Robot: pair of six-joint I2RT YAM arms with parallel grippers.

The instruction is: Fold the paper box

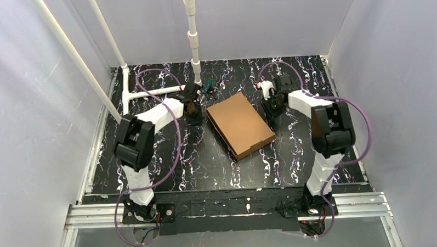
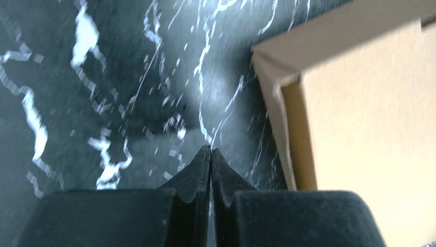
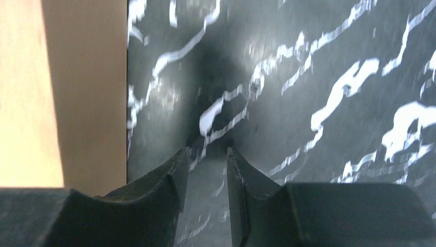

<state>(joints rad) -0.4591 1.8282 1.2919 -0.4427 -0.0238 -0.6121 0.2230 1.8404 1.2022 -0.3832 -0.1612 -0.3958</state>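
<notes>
The left gripper (image 2: 211,150), pinched closed and empty, sits just beside the far-left corner of the paper box (image 1: 240,124). The right gripper (image 3: 205,150), fingers partly apart with nothing between them, flanks the opposite long side. The box lies flat mid-way across the table (image 1: 207,168), its long axis slanting from the far edge toward the near-right corner.

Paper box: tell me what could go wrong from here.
1. Neither the shut left gripper nor the slightly open right gripper touches the paper box. The left wrist view shows an open seam at one corner, so the lid might spring up.
2. The box lies loose and askew on the table. A one-sided push would probably slide or turn it instead of seating a flap.
</notes>
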